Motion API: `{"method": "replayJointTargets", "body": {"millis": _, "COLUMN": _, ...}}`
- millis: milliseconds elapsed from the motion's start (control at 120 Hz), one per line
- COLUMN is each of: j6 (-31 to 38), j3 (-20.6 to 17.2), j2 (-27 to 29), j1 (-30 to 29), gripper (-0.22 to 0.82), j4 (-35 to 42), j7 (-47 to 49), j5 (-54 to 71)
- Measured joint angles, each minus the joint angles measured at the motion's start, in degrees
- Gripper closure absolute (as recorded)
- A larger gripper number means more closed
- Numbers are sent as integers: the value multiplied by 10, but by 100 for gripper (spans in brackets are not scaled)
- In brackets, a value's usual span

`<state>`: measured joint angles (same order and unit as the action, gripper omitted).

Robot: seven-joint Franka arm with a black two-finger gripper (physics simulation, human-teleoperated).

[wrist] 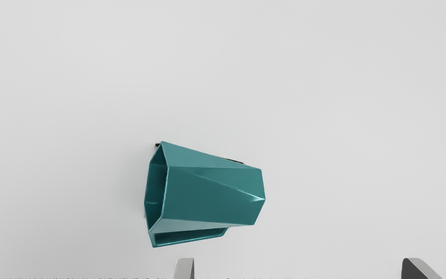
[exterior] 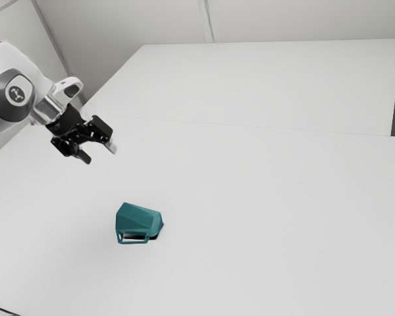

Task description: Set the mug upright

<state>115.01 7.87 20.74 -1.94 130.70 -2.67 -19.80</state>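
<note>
Hand (exterior: 99,154) is spread wide above the desk (exterior: 250,230), well apart from the teal mug (exterior: 138,219) lying on its side there. Little emblem (exterior: 17,94) on the arm (exterior: 20,56), too small to read.

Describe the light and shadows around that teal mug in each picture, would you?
Exterior view: soft, even light, with a small dark patch by the handle of the mug; wrist view: a pale glint near its narrow end, faint shading outside its mouth.

- Reaches in with the arm (exterior: 33,99) from between nine and ten o'clock in the exterior view.
- Slants the black jaws downward, toward about four o'clock there.
- Holds the jaws spread well apart.
</note>
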Motion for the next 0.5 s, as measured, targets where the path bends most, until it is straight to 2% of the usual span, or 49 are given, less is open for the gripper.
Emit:
{"method": "replayJointTargets", "body": {"millis": 208, "j6": 49, "j3": 24, "j2": 18, "j1": -5, "gripper": 3, "j4": 72, "j7": -34, "j5": -76}}
{"method": "replayJointTargets", "body": {"millis": 500, "j6": 63, "j3": 125, "j2": -27, "j1": 2, "gripper": 3, "j4": 98, "j7": -126, "j5": -118}}
